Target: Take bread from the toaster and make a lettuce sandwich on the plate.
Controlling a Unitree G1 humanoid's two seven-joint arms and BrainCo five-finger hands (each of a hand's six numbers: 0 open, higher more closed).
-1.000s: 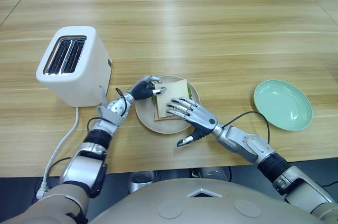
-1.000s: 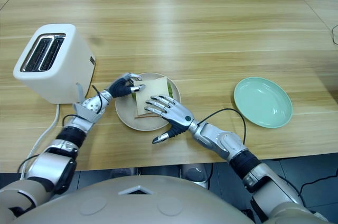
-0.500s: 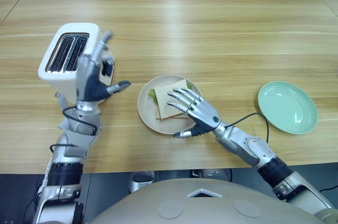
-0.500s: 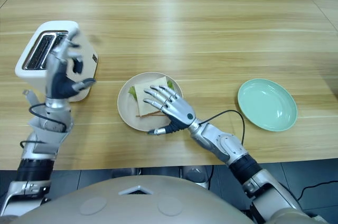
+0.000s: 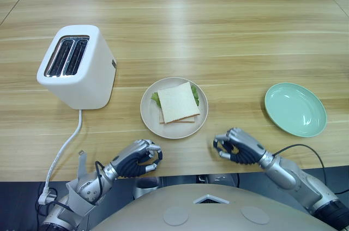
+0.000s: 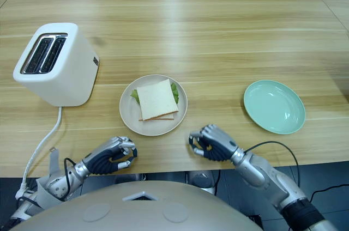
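Observation:
A sandwich (image 5: pixel 178 102) lies on the beige plate (image 5: pixel 148 115) at the table's middle front: two bread slices with green lettuce (image 5: pixel 195 93) showing at the edges. The white toaster (image 5: pixel 77 67) stands to the left with both slots showing no bread. My left hand (image 5: pixel 136 158) rests at the table's front edge, left of the plate, fingers curled and holding nothing. My right hand (image 5: pixel 235 145) sits at the front edge to the right of the plate, also curled and holding nothing.
A light green plate (image 5: pixel 295 108) with nothing on it lies at the right. The toaster's white cord (image 5: pixel 64 152) runs down to the front edge near my left arm. Bare wooden table stretches behind.
Both hands have pulled back from the plate to the front edge and curled shut; the left hand came down from beside the toaster. The sandwich now lies uncovered.

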